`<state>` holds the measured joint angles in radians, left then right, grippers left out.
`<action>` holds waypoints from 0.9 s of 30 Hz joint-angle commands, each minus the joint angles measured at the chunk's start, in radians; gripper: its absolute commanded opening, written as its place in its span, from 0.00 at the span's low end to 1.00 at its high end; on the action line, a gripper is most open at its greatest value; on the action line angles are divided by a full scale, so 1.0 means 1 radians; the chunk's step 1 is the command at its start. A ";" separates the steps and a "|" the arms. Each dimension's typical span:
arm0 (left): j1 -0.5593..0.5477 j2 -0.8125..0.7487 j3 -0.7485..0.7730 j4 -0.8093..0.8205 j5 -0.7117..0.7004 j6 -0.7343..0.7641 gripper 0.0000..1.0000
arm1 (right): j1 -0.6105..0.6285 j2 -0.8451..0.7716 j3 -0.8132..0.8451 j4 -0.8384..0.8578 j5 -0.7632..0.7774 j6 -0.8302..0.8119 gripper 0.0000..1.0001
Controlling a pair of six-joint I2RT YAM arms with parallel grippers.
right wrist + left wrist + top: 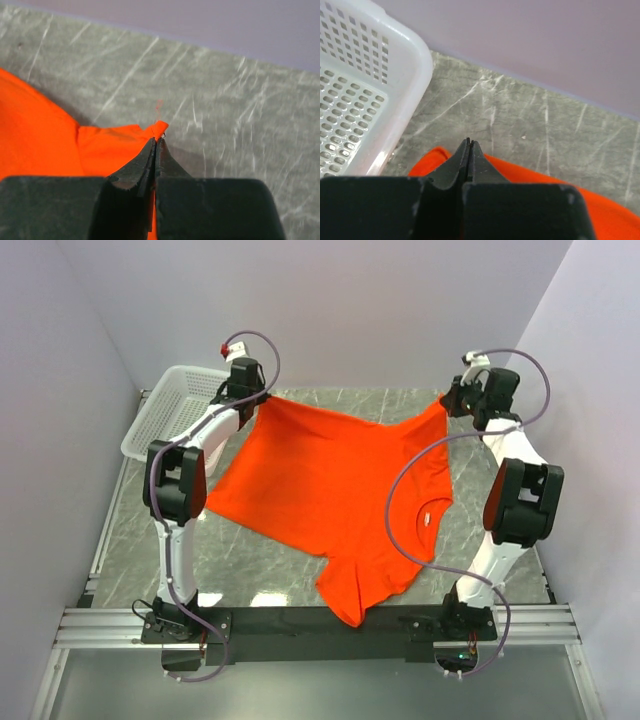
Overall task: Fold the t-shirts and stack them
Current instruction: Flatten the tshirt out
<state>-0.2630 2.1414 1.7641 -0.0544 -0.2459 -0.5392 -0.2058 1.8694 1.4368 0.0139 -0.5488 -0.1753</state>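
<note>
One plain orange-red t-shirt (330,490) hangs stretched between my two grippers above the grey table, its collar at the right and a sleeve drooping toward the near edge. My left gripper (262,397) is shut on the shirt's far left corner; in the left wrist view the jaws (469,142) are pressed together with orange cloth (530,180) on both sides below them. My right gripper (449,400) is shut on the far right corner; in the right wrist view a tip of cloth (160,127) sticks out past the closed jaws (158,139).
A white plastic mesh basket (170,410) stands at the far left of the table, right beside my left gripper; it also shows in the left wrist view (365,85). The lilac walls close in behind and at both sides. The grey marbled table (260,570) runs under the shirt.
</note>
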 commanded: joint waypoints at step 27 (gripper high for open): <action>0.034 0.225 0.298 -0.002 0.040 -0.065 0.01 | 0.068 0.162 0.370 -0.072 0.026 0.023 0.00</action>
<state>-0.2340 2.3547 2.0136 -0.0872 -0.2245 -0.5919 -0.1287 2.0708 1.7969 -0.0792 -0.4915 -0.1390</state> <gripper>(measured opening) 0.012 0.007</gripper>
